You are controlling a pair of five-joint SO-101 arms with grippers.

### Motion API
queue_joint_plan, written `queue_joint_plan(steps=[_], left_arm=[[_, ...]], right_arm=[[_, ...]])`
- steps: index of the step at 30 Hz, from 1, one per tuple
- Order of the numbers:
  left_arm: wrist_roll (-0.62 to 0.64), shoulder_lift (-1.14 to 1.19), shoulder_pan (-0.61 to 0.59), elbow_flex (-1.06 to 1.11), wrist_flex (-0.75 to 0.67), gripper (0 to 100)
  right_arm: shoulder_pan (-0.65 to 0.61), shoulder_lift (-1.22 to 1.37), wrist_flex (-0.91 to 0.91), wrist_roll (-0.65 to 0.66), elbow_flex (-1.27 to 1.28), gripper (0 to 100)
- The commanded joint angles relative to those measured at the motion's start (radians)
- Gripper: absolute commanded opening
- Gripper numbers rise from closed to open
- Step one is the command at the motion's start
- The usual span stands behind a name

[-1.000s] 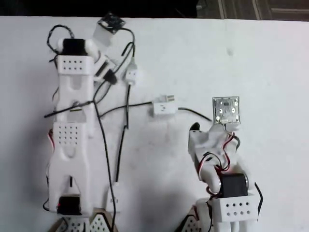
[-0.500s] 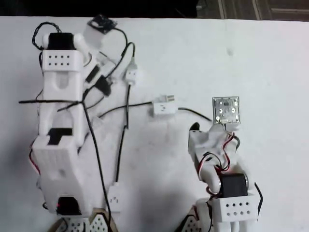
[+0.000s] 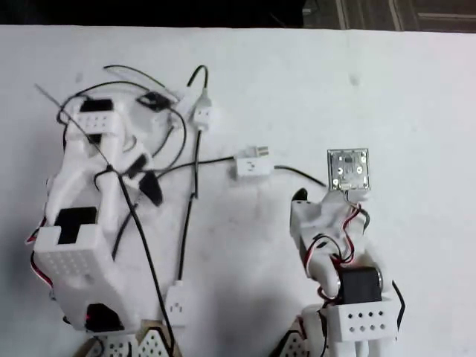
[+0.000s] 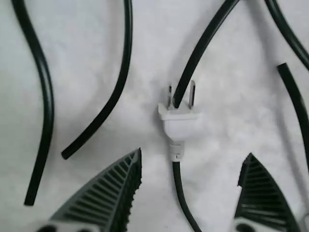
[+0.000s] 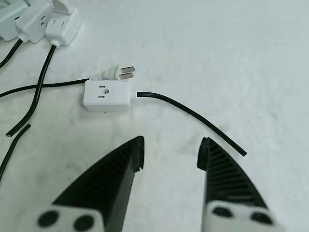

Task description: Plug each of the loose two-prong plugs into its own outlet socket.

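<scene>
My left gripper [image 4: 193,159] is open, low over the table, its fingers on either side of a black cord. That cord leads to a white two-prong plug [image 4: 179,118] lying flat just beyond the fingertips, with another black cord crossing its prongs. From above, the left gripper [image 3: 146,178] sits among tangled cords at left centre. My right gripper [image 5: 171,142] is open and holds nothing. Ahead of it lie a white outlet socket [image 5: 106,95] and a second plug [image 5: 120,72] touching the socket's far side. In the high view these are the socket [image 3: 253,165] and plug [image 3: 260,151].
Another white socket [image 3: 202,113] lies at the back and one more [image 3: 176,303] near the front edge. Loose black cords [image 3: 195,186] run between them. More sockets [image 5: 63,24] are clustered far from the right gripper. The right gripper [image 3: 305,201] has bare table to its right.
The left arm has folded and drawn back from the far edge toward the table's middle, bringing its gripper over the plug. A front socket stayed in sight. The right arm has not moved.
</scene>
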Motion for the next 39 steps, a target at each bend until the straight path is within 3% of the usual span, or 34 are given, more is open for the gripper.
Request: queue_joint_plan(steps=[1, 9, 17, 22, 30, 39], left_arm=[[-0.008, -0.062, -0.005, 0.1, -0.146, 31], [-0.008, -0.064, 0.053, 0.153, -0.195, 2], [-0.008, -0.205, 0.108, 0.163, -0.127, 2], [-0.009, -0.378, 0.228, 0.206, -0.083, 2], [-0.097, -0.449, 0.499, 0.313, -0.107, 2], [-0.104, -0.453, 0.57, 0.399, -0.176, 2]], right_arm=[[0.002, -0.005, -0.018, 0.002, -0.005, 18.3], [0.002, -0.005, -0.018, 0.002, -0.005, 18.3], [0.002, -0.005, -0.018, 0.002, -0.005, 18.3], [0.005, -0.007, -0.018, 0.002, -0.006, 18.3], [0.012, -0.007, -0.018, -0.002, -0.011, 18.4], [0.018, -0.01, -0.019, -0.002, -0.011, 18.5]])
